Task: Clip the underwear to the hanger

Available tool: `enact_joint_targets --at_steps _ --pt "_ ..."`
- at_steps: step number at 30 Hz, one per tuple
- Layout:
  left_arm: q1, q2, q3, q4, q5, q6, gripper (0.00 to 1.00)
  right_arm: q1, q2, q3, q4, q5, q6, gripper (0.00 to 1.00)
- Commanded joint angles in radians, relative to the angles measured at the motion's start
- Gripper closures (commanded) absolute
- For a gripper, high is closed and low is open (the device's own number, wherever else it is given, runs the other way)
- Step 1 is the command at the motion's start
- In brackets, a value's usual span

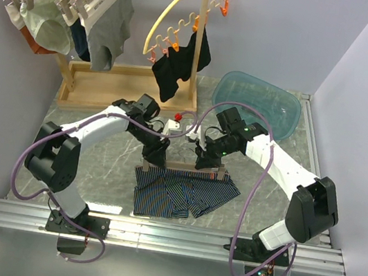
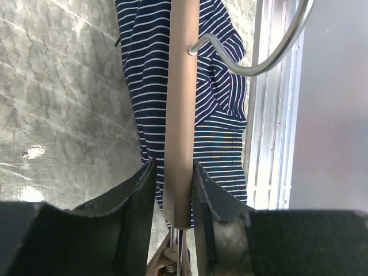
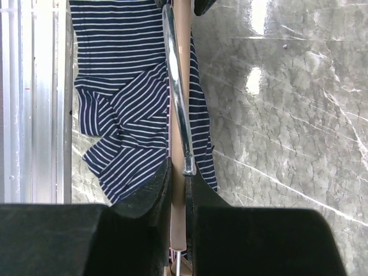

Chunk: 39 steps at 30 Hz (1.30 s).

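The underwear [image 1: 182,195], navy with pale stripes, lies flat on the marble table in front of the arms. The hanger [image 1: 189,169], a pale wooden bar, lies along its far waistband edge. My left gripper [image 1: 155,154] is at the bar's left end and my right gripper [image 1: 207,161] is at its right part. In the left wrist view the jaws of the left gripper [image 2: 172,169] stand open on either side of the hanger [image 2: 183,86], with a slim gap; a metal clip [image 2: 175,259] shows below the bar's end, and the underwear [image 2: 144,69] lies beyond. The right gripper [image 3: 178,172] is shut on the hanger [image 3: 182,34] and its wire [image 3: 175,86], over the underwear [image 3: 121,57].
A blue plastic basin [image 1: 259,108] stands at the back right. A wooden rack [image 1: 93,4] with hung garments is at the back left. A yellow arc hanger [image 1: 190,13] holds a black garment [image 1: 178,63]. An aluminium rail [image 1: 168,237] runs along the near edge.
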Motion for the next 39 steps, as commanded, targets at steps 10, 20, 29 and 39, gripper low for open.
enact_joint_targets --at_steps 10,20,29,39 --pt "-0.022 -0.006 -0.004 -0.007 0.002 0.025 0.66 -0.013 -0.032 0.056 0.027 -0.054 0.022 1.0" --pt "-0.015 -0.023 -0.025 -0.006 0.011 0.02 0.66 -0.039 -0.05 0.041 0.02 -0.062 0.008 1.0" --pt "0.006 -0.015 0.011 -0.003 0.036 -0.02 1.0 -0.039 -0.046 0.051 0.03 -0.051 0.045 0.88" --pt "0.17 -0.209 0.042 -0.004 -0.072 -0.198 1.0 -0.206 -0.155 0.122 0.159 -0.041 0.304 0.08"
